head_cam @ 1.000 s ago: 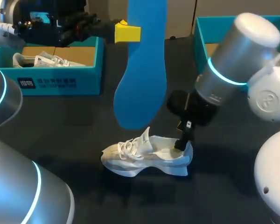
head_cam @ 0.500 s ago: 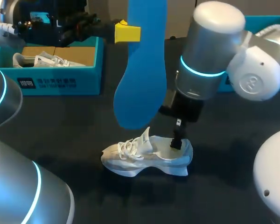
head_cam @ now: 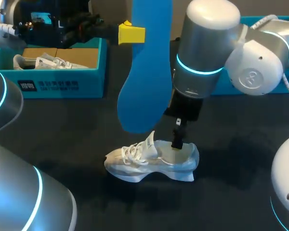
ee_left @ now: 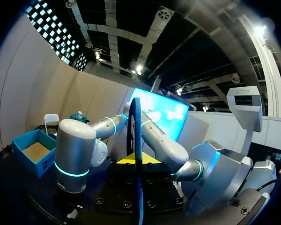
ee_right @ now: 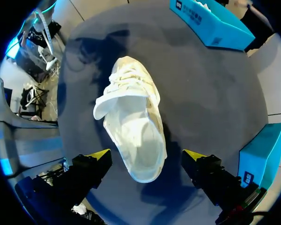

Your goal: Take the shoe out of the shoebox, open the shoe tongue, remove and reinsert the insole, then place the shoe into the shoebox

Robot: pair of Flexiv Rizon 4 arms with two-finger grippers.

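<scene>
- The dark table [head_cam: 62,125] carries a white shoe [head_cam: 151,161] near its middle. The shoe rests on its sole with the tongue [head_cam: 149,141] raised.
- The left gripper [ee_left: 136,160] is clamped on the blue insole [head_cam: 147,72]. It holds the insole upright in the air above the shoe, toe end down.
- The right gripper [ee_right: 146,157] hangs over the heel end of the shoe. Its fingers are spread wide, one on each side of the heel.
- The teal shoebox [head_cam: 62,85] sits at the far left of the table with a second white shoe [head_cam: 38,61] inside.
- A second teal box [ee_right: 260,152] sits at the far right.
</scene>
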